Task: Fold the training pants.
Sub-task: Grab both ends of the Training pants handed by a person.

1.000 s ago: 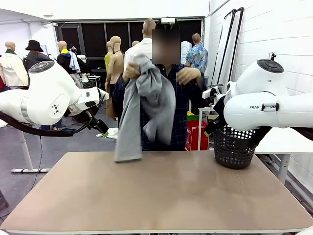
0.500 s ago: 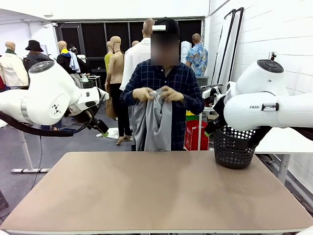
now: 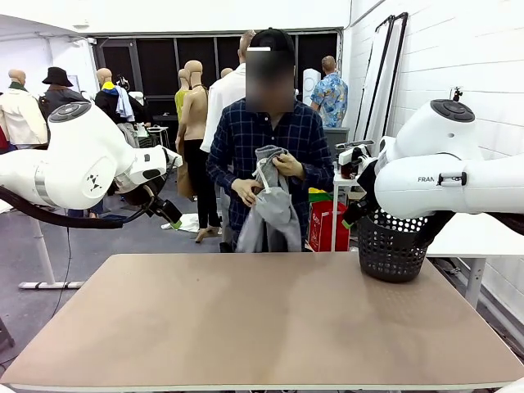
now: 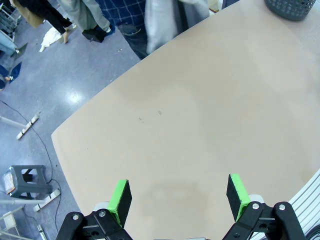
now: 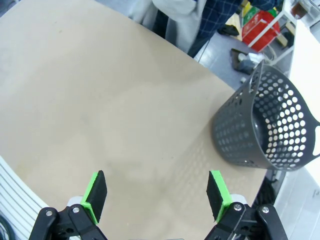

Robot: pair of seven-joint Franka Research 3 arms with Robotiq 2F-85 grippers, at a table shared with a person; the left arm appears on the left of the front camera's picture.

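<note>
At the far side of the table a person holds the light grey training pants (image 3: 272, 209) bunched in both hands at chest height, clear of the tabletop; the cloth also hangs at the top edge of the left wrist view (image 4: 167, 14) and the right wrist view (image 5: 175, 12). My left gripper (image 4: 178, 192) hovers high over the bare tabletop (image 4: 190, 115), open, its green pads wide apart with nothing between them. My right gripper (image 5: 156, 191) is likewise open above the table (image 5: 100, 110), holding nothing. Both arms are raised at the table's sides.
A black perforated basket (image 3: 393, 244) stands at the table's back right corner, also seen tilted in the right wrist view (image 5: 270, 127). A stool (image 4: 27, 182) and cables lie on the floor past the table's left edge. Mannequins stand behind.
The person has gathered the pants from a spread at chest height into a bundle at the chest. Neither arm has moved.
</note>
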